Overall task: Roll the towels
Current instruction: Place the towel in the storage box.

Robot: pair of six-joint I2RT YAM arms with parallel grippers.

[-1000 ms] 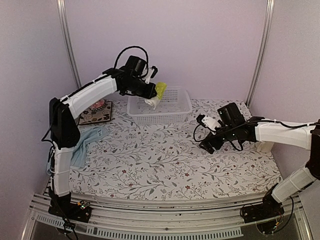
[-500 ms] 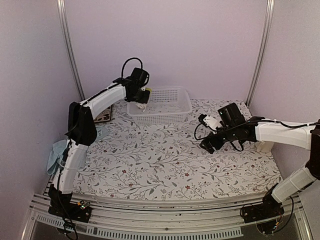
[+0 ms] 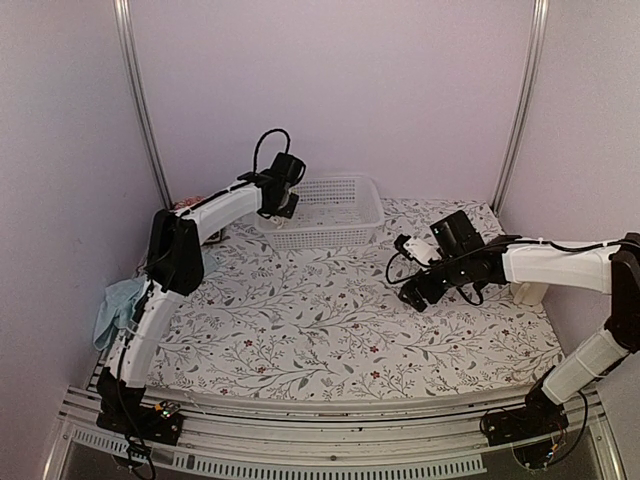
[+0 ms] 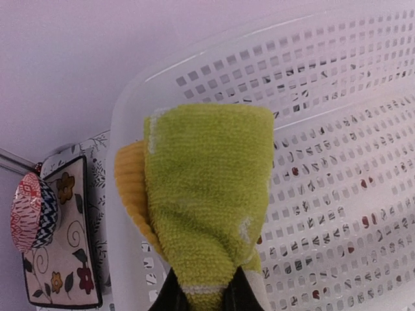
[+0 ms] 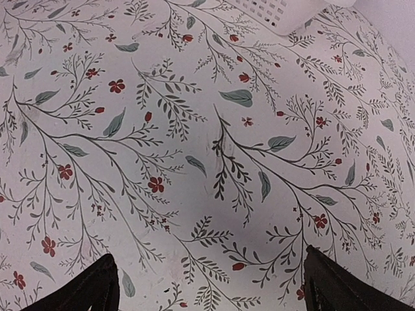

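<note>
The yellow-green towel is a folded bundle that stands up out of my left gripper, whose dark fingers are shut on its lower end. It hangs over the left end of the white perforated basket. In the top view the left gripper is at the basket's left end and hides this towel. The pale blue towel lies crumpled at the table's left edge, beside the left arm. My right gripper hovers open over the bare floral tablecloth, nothing between its fingertips.
A dark floral mat lies left of the basket with a red and blue patterned item on it. An orange-yellow ribbed edge shows behind the held towel. A basket corner is far ahead of the right gripper. Walls close the back and sides.
My left arm has swung left and down from above the basket to its left end, still holding the yellow-green towel. The blue towel now shows further left at the table edge. The right arm barely moved.
</note>
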